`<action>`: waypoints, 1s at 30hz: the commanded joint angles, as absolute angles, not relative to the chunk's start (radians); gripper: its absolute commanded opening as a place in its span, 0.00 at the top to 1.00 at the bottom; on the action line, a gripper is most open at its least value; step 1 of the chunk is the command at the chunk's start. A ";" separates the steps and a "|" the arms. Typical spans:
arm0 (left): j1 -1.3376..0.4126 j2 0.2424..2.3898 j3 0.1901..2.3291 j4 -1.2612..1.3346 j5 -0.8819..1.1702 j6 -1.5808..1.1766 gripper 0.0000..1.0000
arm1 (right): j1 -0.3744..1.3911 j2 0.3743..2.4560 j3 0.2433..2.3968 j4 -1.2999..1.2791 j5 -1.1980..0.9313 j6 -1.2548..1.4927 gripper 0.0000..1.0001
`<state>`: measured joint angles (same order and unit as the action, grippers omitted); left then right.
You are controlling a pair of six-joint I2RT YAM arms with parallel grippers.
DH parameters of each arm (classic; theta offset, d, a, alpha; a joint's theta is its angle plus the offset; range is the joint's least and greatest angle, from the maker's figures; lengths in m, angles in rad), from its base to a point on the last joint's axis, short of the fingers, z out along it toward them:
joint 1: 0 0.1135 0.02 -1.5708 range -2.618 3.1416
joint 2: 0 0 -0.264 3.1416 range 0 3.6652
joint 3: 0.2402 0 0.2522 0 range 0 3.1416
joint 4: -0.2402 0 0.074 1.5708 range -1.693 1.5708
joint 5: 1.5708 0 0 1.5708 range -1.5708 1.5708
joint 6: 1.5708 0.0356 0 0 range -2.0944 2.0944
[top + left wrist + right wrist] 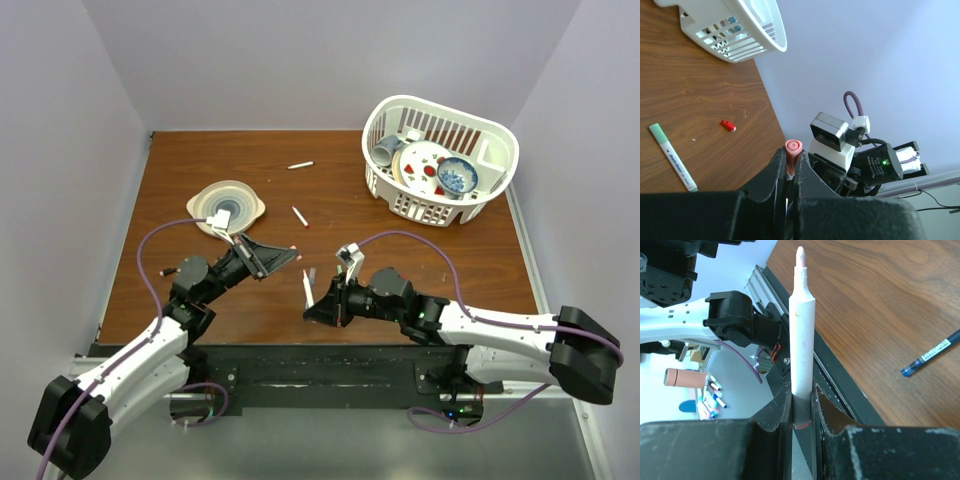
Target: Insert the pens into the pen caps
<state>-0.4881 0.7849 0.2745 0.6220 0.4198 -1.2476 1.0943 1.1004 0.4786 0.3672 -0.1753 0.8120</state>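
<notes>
The left gripper clamps a short pink plastic cap; the right gripper nips an uncapped white marker pen. The left wrist view adds a green-capped pen, lower left (print illegible).

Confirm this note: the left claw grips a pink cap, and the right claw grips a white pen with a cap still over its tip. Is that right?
Not quite. The right wrist view shows the white pen in the right claw with its tip bare and no cap over it. The rest stands: the left claw grips a pink cap.
</notes>
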 commanded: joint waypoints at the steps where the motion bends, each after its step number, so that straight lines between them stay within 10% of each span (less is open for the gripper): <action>1: -0.494 0.784 0.301 0.589 0.456 -1.192 1.00 | 1.103 1.091 0.515 0.411 -0.167 0.815 1.00; 30: -0.494 0.773 0.324 0.499 0.508 -1.184 1.00 | 1.112 1.141 0.535 0.416 -0.164 0.819 1.00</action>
